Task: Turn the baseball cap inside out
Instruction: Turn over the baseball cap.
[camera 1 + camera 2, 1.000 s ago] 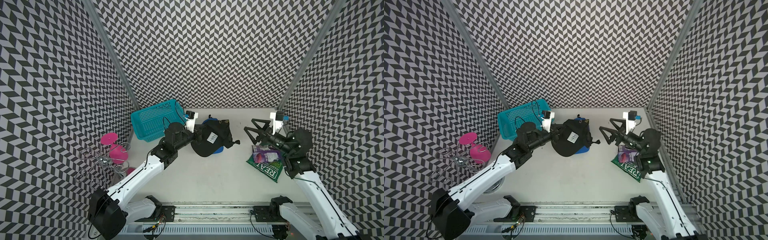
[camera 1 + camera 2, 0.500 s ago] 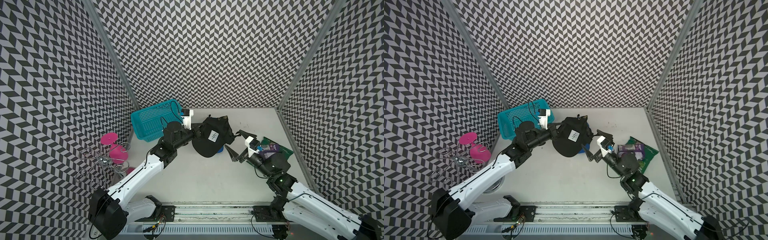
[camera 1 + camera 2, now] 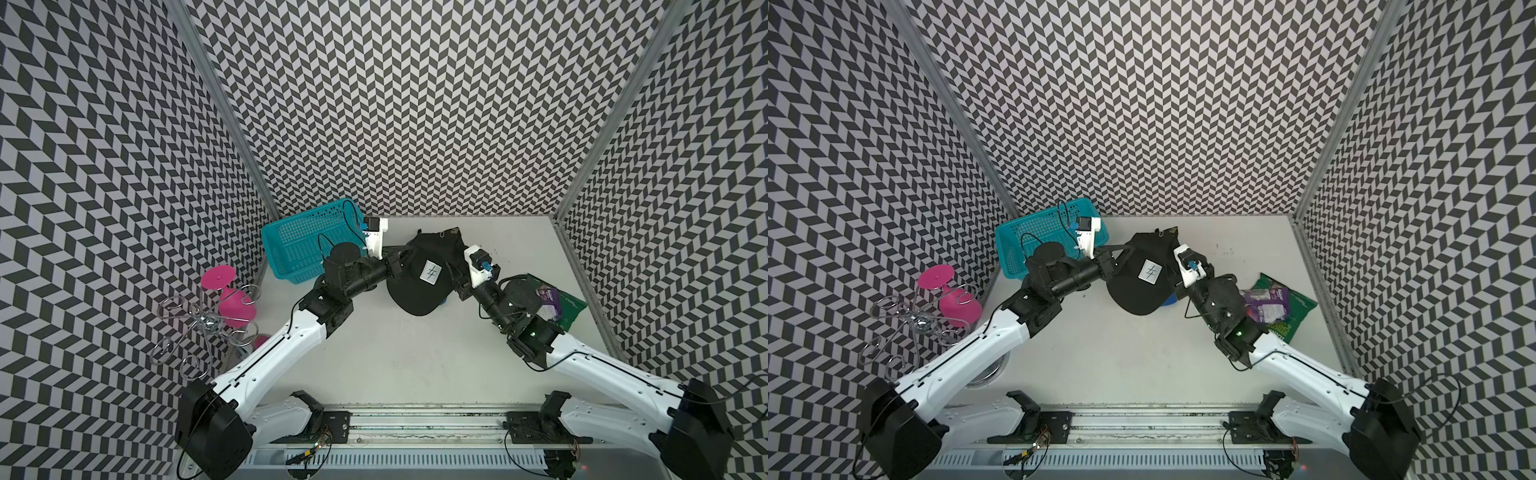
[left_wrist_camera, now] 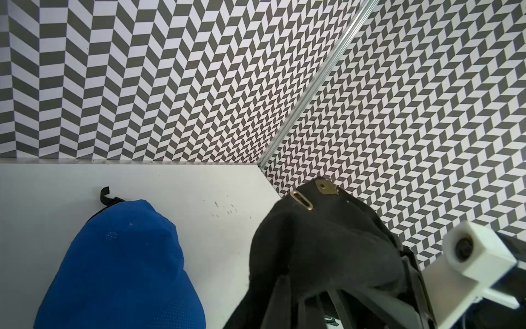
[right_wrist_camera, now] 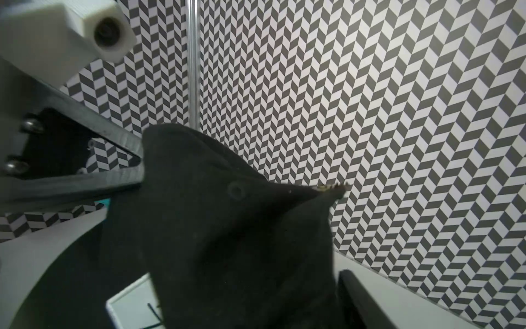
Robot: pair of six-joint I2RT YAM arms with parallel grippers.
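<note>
Black fabric baseball cap (image 3: 415,296): white square patch (image 3: 431,272) on the front, black sign, two short bars crossed by a slanted stroke. Same in both top views; only the patch corner shows in the right wrist view. Purple foil pouch (image 3: 1266,305) and green plastic bag (image 3: 1287,329): white print, too small to read.

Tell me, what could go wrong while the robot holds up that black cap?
1. The left gripper pinches only an edge of the black fabric baseball cap, so a tug from the right gripper might pull it loose.
2. It could then drop onto the blue fabric cap lying underneath.
</note>
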